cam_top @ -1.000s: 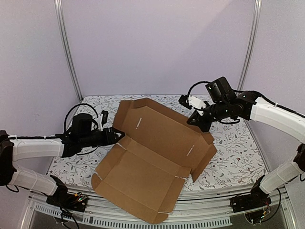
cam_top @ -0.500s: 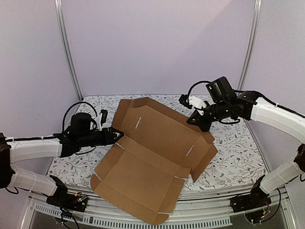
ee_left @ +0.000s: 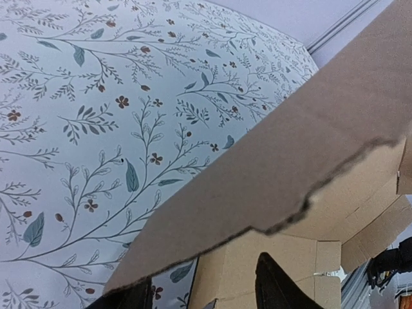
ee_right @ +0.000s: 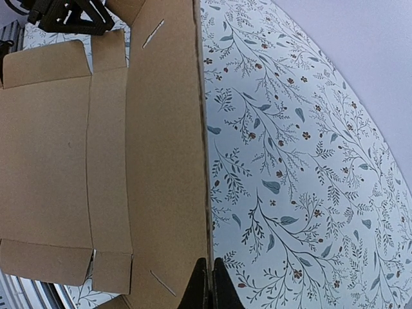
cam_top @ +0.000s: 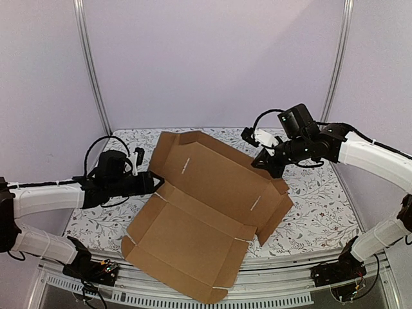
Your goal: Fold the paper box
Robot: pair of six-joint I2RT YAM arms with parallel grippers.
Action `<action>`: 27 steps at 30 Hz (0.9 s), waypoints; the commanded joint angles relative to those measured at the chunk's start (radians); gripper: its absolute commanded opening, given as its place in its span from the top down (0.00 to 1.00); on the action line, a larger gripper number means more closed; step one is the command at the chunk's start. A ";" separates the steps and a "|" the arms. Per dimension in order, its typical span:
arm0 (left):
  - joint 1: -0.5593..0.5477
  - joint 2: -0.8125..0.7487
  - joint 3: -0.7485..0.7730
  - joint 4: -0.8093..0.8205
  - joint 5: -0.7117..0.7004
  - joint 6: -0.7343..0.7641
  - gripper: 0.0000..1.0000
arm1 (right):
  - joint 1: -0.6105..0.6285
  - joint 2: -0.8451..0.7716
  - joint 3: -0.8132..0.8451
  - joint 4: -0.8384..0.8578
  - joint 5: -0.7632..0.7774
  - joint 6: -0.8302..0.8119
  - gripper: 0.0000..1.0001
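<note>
The paper box [cam_top: 206, 206] is a large brown die-cut cardboard sheet. It lies unfolded and slanted across the table, with its near end over the front edge. My right gripper [cam_top: 260, 161] is at the sheet's far right edge. In the right wrist view this gripper [ee_right: 210, 260] is shut, with the edge of the paper box [ee_right: 96, 161] pinched between its tips. My left gripper [cam_top: 156, 183] sits at the sheet's left side by a raised flap. In the left wrist view that gripper [ee_left: 203, 277] stands open, and the flap [ee_left: 309, 141] crosses just above its fingers.
The table [cam_top: 315, 206] has a cloth with a floral print. Two metal posts [cam_top: 90, 64] [cam_top: 338, 58] rise at the back corners against a plain wall. A slotted rail [cam_top: 161, 299] runs along the front edge under the overhanging cardboard.
My left arm has shifted slightly to the left, and the sheet's back left corner has risen a little. My right gripper has stayed in place on the edge.
</note>
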 commanded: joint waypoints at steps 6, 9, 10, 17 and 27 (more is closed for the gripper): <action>-0.026 0.072 0.010 0.042 0.037 -0.026 0.47 | 0.009 -0.036 -0.028 0.028 -0.018 0.016 1.00; -0.034 0.071 0.014 0.051 0.054 -0.033 0.48 | 0.009 -0.034 -0.032 0.034 -0.017 0.017 1.00; -0.038 0.071 0.016 0.051 0.059 -0.032 0.49 | 0.009 -0.034 -0.034 0.036 -0.014 0.018 1.00; -0.067 0.062 0.039 0.036 0.082 -0.026 0.54 | 0.012 -0.019 -0.040 0.051 0.000 0.026 1.00; -0.113 0.047 0.100 -0.064 0.040 0.023 0.55 | 0.022 0.000 -0.050 0.056 0.027 0.028 1.00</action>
